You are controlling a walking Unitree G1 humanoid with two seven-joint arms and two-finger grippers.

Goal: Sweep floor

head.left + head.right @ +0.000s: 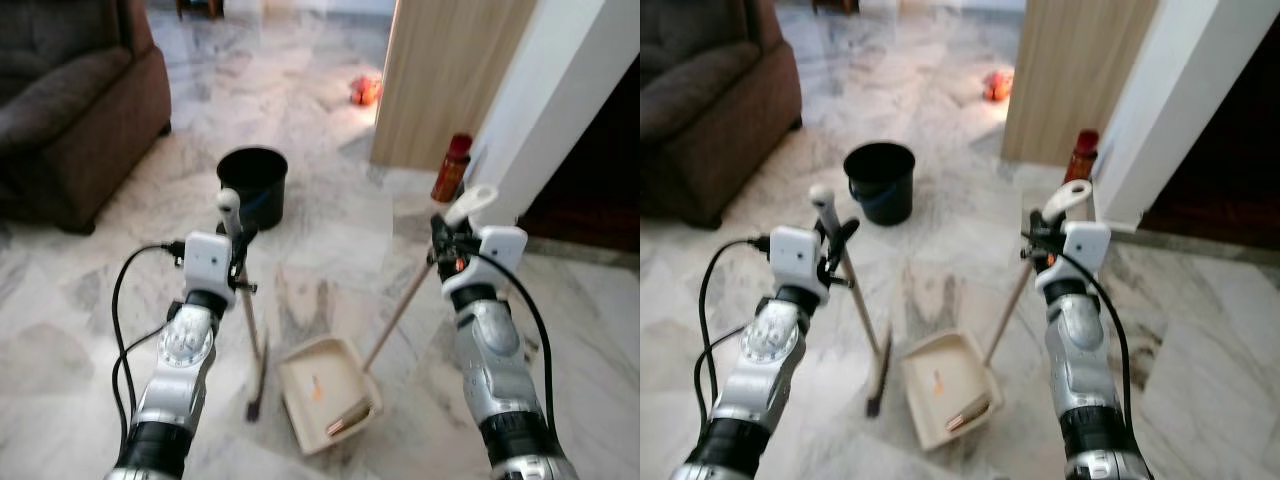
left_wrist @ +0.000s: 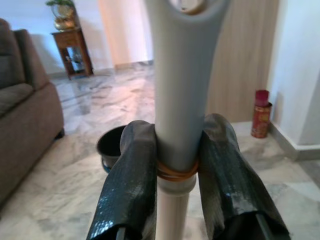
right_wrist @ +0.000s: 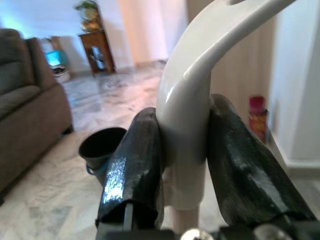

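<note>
Evidently underway: left gripper (image 1: 238,238) clamps broom (image 1: 247,330), right gripper (image 1: 447,232) clamps dustpan (image 1: 325,392) (debris inside), bucket (image 1: 253,185) beyond dustpan, emptying outstanding.

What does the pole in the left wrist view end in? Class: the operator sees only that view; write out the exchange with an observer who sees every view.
Observer: It ends in a broom head, resting on the floor beside a dustpan.
Operator: Is the dustpan held?
Observer: Yes. The right gripper has its jaws shut on the dustpan's long handle.
Operator: Is anything in it?
Observer: A small orange bit and a brown piece.
</note>
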